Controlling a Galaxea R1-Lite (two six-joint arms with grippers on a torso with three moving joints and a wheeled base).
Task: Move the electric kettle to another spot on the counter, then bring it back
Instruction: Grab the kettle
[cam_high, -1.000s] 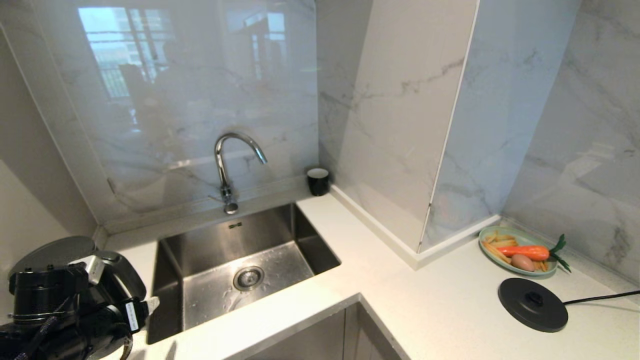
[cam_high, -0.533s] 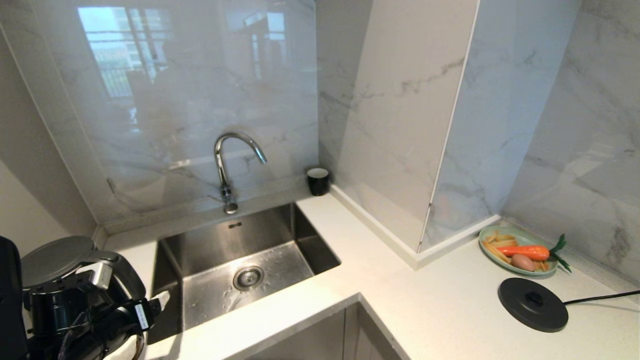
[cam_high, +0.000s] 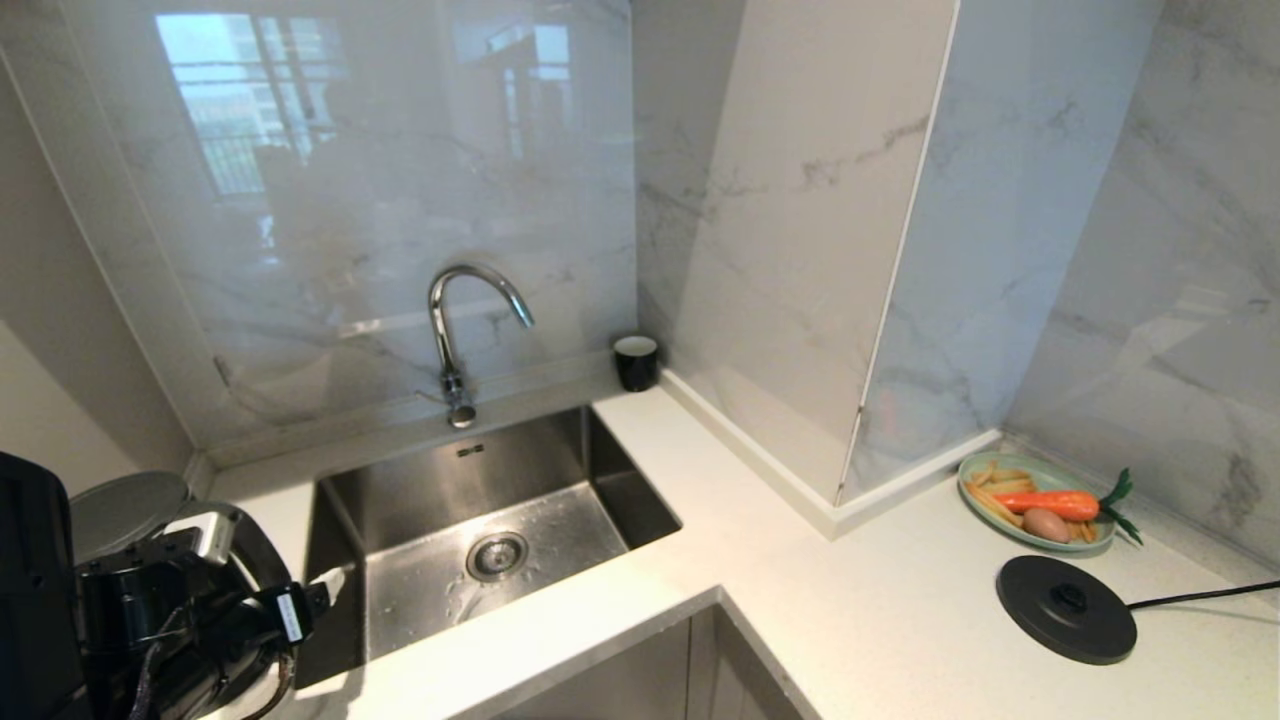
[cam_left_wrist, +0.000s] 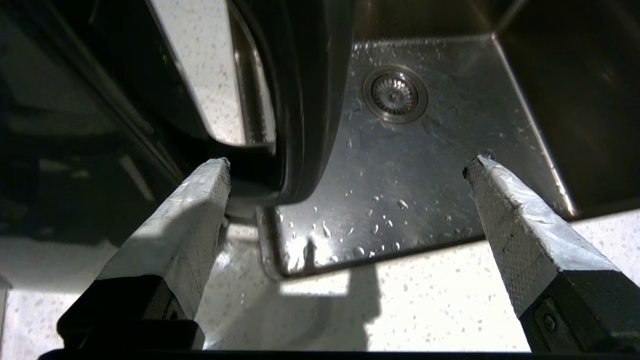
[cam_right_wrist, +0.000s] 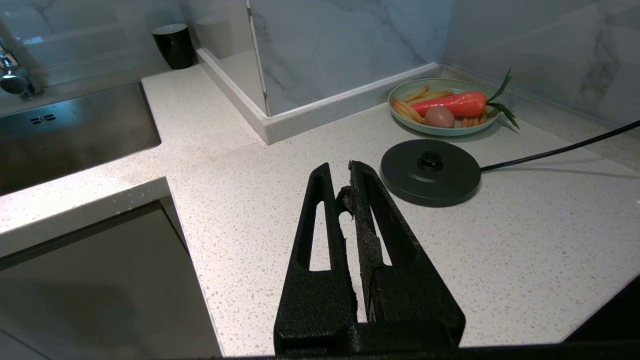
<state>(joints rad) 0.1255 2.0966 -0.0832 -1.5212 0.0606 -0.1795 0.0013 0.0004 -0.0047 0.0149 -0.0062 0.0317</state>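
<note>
The electric kettle, glossy black with a flat grey lid, stands on the white speckled counter at the far left, beside the sink. My left gripper sits at its loop handle and is open. In the left wrist view the handle rises between the wide-spread fingers of the left gripper, close to one fingertip and far from the other. My right gripper is shut and empty, hovering over the counter by the base disc; the head view does not show it.
The steel sink with its tap lies right of the kettle. A small black cup stands in the corner. At the right are a black base disc with cord and a green plate of food.
The left gripper's fingers have spread wider around the kettle handle. The left arm has shifted, and its black link now fills the lower left edge. The kettle has stayed put.
</note>
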